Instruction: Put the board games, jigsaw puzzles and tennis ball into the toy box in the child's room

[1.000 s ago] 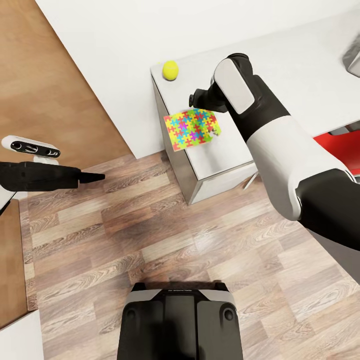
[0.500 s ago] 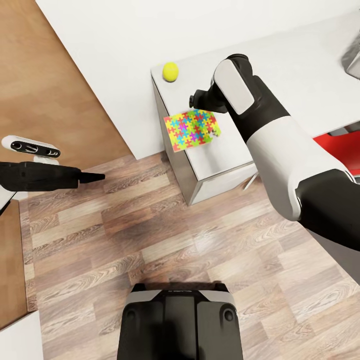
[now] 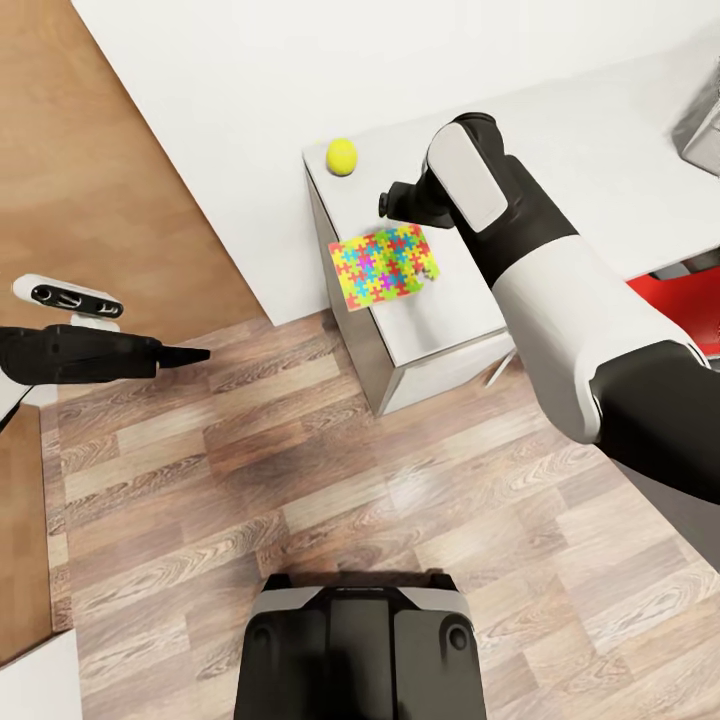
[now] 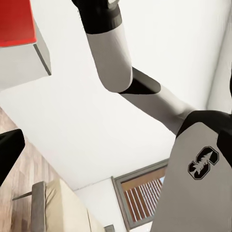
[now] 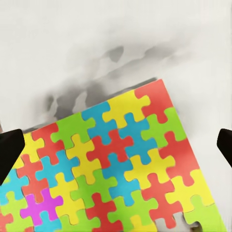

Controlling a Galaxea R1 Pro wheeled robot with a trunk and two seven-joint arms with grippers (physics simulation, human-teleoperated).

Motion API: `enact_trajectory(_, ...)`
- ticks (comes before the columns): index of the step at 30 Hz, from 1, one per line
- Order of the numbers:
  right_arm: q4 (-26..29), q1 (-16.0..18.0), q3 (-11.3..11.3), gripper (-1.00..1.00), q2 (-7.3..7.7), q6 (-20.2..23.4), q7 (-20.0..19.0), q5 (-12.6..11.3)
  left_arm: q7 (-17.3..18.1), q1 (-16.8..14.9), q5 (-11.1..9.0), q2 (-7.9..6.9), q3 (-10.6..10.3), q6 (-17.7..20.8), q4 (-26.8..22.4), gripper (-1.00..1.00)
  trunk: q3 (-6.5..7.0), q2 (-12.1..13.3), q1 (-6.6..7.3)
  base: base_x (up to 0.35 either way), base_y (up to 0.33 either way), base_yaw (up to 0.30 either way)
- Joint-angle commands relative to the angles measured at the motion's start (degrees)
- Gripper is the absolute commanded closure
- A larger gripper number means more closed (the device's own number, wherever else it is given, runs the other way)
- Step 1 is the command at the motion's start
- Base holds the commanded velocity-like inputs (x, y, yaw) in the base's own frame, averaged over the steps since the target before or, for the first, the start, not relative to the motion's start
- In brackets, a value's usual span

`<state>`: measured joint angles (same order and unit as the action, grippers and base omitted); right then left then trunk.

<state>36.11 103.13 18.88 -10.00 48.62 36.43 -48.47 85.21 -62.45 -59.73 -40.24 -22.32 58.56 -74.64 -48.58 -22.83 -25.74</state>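
We are easing the right gripper (image 5: pixel 116 150), jaws spread wide, closer over the jigsaw puzzle (image 3: pixel 384 264) overhanging the surface (image 3: pixel 440 320) corner; tennis ball (image 3: pixel 341 156) lying beyond. Left gripper (image 3: pixel 190 353): jaw state unclear. Grasp pending.

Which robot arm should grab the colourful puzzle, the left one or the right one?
The right one, probably. Its tool hangs open just above the jigsaw puzzle at the table's end, while the left tool points out over the floor, away from it.
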Motion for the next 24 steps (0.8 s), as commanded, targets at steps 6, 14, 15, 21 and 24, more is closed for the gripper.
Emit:
enact_trajectory(6, 0.0, 0.0, 0.1, -1.00, 0.00, -0.1, 0.5, -0.5, 0.0, -0.1, -0.1, -0.16, -0.2, 0.7, 1.5, -1.00, 0.48, -0.1, -0.04, 0.000, 0.000, 0.000)
enact_trajectory(14, 0.1, -0.1, 0.2, -1.00, 0.00, 0.0, 0.6, -0.6, 0.0, 0.3, -0.1, 0.01, -0.3, 0.6, 3.8, -1.00, 1.22, -0.1, -0.04, 0.000, 0.000, 0.000)
enact_trajectory(15, 0.1, 0.0, 0.2, -1.00, 0.00, 0.0, 0.6, -0.6, 0.0, 0.3, -0.1, 0.04, -0.3, 0.6, 4.0, -1.00, 1.31, -0.1, -0.04, 0.000, 0.000, 0.000)
enact_trajectory(21, 0.1, -0.1, 0.1, -1.00, 0.00, 0.0, 0.6, -0.6, 0.0, 1.3, -0.1, 0.01, -0.3, 0.6, 4.8, -1.00, 1.86, -0.1, -0.04, 0.000, 0.000, 0.000)
enact_trajectory(24, 0.4, -0.1, 0.2, -1.00, 0.00, 0.0, 0.7, -0.6, 0.0, 1.8, -0.1, -0.03, -0.3, 0.6, 4.9, -1.00, 2.14, -0.1, -0.04, 0.000, 0.000, 0.000)
